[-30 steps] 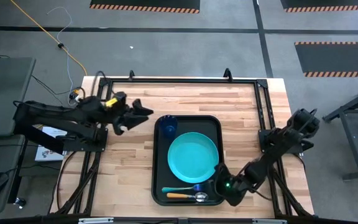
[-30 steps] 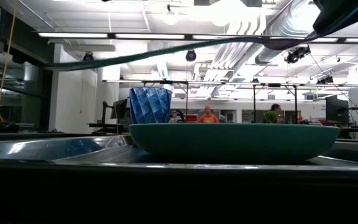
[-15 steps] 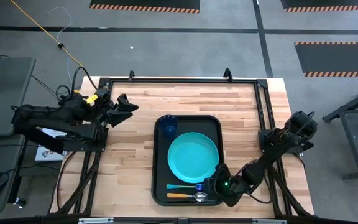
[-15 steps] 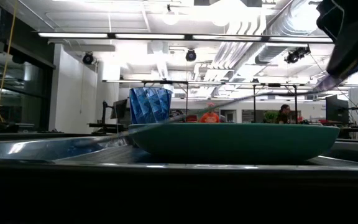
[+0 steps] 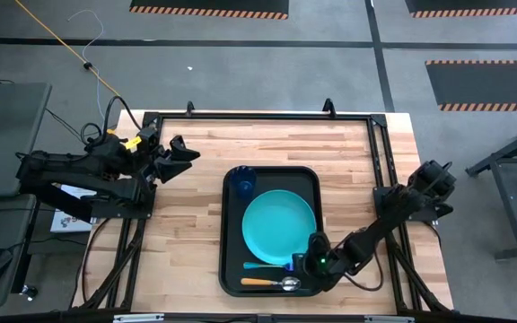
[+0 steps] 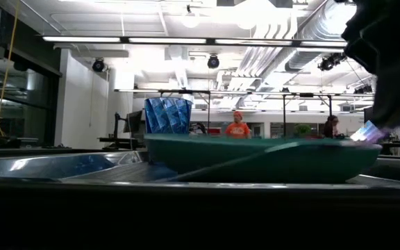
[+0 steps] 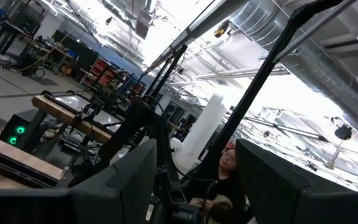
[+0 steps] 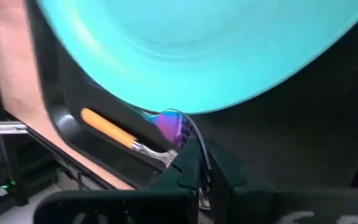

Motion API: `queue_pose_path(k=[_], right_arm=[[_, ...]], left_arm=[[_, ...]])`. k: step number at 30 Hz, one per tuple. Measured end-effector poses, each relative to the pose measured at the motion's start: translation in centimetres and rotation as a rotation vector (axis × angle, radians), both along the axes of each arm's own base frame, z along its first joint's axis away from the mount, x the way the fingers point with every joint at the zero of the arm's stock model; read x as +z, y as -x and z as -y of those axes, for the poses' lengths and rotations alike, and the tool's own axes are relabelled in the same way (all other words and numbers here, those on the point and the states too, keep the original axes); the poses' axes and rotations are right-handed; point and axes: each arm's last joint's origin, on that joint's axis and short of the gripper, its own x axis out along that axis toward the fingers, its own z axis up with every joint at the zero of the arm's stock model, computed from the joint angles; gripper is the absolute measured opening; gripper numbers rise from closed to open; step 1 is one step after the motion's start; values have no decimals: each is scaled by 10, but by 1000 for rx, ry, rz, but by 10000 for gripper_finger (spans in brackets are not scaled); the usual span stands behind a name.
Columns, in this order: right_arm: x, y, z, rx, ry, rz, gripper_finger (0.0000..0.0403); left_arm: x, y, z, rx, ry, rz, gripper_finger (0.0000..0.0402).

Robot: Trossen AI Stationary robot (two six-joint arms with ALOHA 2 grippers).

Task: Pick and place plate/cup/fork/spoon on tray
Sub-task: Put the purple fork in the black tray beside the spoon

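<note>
The black tray (image 5: 225,224) holds the teal plate (image 5: 279,227), the dark-blue cup (image 5: 243,184) at its far left corner, and the orange-handled spoon (image 5: 272,283) along its near rim. My right gripper (image 5: 305,264) is low over the tray's near right part, just near of the plate, shut on the light-blue fork (image 5: 263,266). The fork lies between the plate and the spoon. My left gripper (image 5: 183,151) is open and empty, held up over the table's far left, clear of the tray. My right gripper pinches the fork's darker blue end (image 8: 168,122) between its two fingers (image 8: 188,163). It comes slanting down from the table's right, roughly along the fork. In the low view the fork (image 6: 269,151) is tilted, the held end raised and the other end low by the tray floor.
The spoon's silver bowl lies right beside the held fork end, and the plate's rim (image 8: 185,106) is just beyond it. Bare wood lies on either side of the tray (image 6: 47,167). People stand in the room behind the table.
My right gripper has come down and gone a little toward the plate with the fork. The fork has come down a little to a low slant, its free end sinking to the tray. My left gripper has drawn back toward the table's far left.
</note>
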Motion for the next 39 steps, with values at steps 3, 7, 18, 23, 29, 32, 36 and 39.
queue_pose_path(k=[3, 7, 18, 23, 29, 32, 36, 39], right_arm=[[-8, -2, -3, 6, -5, -9, 0], [-14, -6, -6, 12, -22, 0, 1], [-11, -7, -6, 29, -19, 20, 1], [-9, -6, -6, 35, -38, 12, 0], [-10, -6, -4, 36, -55, -23, 1], [-11, -7, -2, 35, -57, -33, 7], [-12, -6, -1, 35, -62, -56, 37], [-12, -6, -1, 38, -63, -61, 72]], left_arm=[[0, 0, 0, -1, 3, 0, 209], [0, 0, 0, -4, 10, 0, 209], [0, 0, -2, 41, 39, 1, 209], [0, 0, -2, 40, 43, 0, 209], [0, 0, -2, 39, 44, 0, 209], [0, 0, -2, 39, 44, 0, 209], [0, 0, -2, 39, 44, 0, 209], [0, 0, -2, 39, 44, 0, 209]])
